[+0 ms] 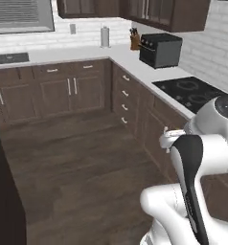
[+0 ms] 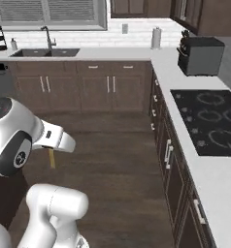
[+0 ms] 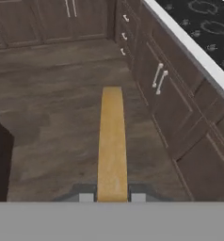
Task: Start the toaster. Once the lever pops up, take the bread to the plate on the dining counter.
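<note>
Pincer (image 3: pixel 112 197) is clamped on the flat, golden-brown slice of toasted bread (image 3: pixel 112 141), held edge-on above the dark wood floor (image 3: pixel 52 117). Toast looks light, stiff and crumbly, so a gentle grip on its faces suits. Dark brown cabinets (image 3: pixel 180 108) under the white tabletop (image 2: pixel 219 179) with black hob (image 2: pixel 209 118) stand near.

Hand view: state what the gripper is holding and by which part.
The gripper is shut on the bread, seen edge-on. The fingers pinch its two flat faces at the near edge, and the rest of the slice sticks out ahead.
</note>
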Available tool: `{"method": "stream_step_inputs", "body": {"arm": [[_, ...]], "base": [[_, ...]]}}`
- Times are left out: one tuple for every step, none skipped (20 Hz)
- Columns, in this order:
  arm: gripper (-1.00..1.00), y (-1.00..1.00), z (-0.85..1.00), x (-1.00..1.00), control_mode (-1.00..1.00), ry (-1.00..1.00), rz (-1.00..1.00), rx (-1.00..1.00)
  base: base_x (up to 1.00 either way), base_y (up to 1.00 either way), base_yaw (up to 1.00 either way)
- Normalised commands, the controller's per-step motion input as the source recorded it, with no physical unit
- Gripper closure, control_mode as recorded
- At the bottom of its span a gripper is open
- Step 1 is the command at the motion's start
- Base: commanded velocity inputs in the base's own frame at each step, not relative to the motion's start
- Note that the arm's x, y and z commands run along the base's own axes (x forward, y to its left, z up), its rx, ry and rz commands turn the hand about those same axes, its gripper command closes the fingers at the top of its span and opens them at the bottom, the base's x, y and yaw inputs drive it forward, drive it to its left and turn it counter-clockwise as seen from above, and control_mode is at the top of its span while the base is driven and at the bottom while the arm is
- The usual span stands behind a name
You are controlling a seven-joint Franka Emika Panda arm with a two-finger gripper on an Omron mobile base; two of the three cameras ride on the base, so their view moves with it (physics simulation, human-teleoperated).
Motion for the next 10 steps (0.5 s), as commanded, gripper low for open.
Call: {"method": "stream_step_inputs", "body": {"arm": [[1.00, 0.00, 0.00, 0.00, 1.00, 0.00, 0.00, 0.00], [1.00, 0.00, 0.00, 0.00, 1.00, 0.00, 0.00, 0.00], [1.00, 0.00, 0.00, 0.00, 1.00, 0.00, 0.00, 0.00], [1.00, 0.00, 0.00, 0.00, 1.00, 0.00, 0.00, 0.00], [1.00, 0.00, 0.00, 0.00, 1.00, 0.00, 0.00, 0.00], [1.00, 0.00, 0.00, 0.00, 1.00, 0.00, 0.00, 0.00], [1.00, 0.00, 0.00, 0.00, 1.00, 0.00, 0.00, 0.00], [1.00, 0.00, 0.00, 0.00, 1.00, 0.00, 0.00, 0.00], [1.00, 0.00, 0.00, 0.00, 1.00, 0.00, 0.00, 0.00], [1.00, 0.00, 0.00, 0.00, 1.00, 0.00, 0.00, 0.00]], "base": [[0.00, 0.18, 1.00], [-0.02, 0.16, 1.00], [-0.04, 0.13, 1.00], [-0.04, 0.10, 1.00], [-0.08, 0.04, 1.00], [-0.09, 0.03, 1.00], [-0.09, 0.00, 1.00], [-0.08, 0.00, 1.00], [-0.06, 0.00, 1.00], [-0.07, 0.00, 1.00]]}}
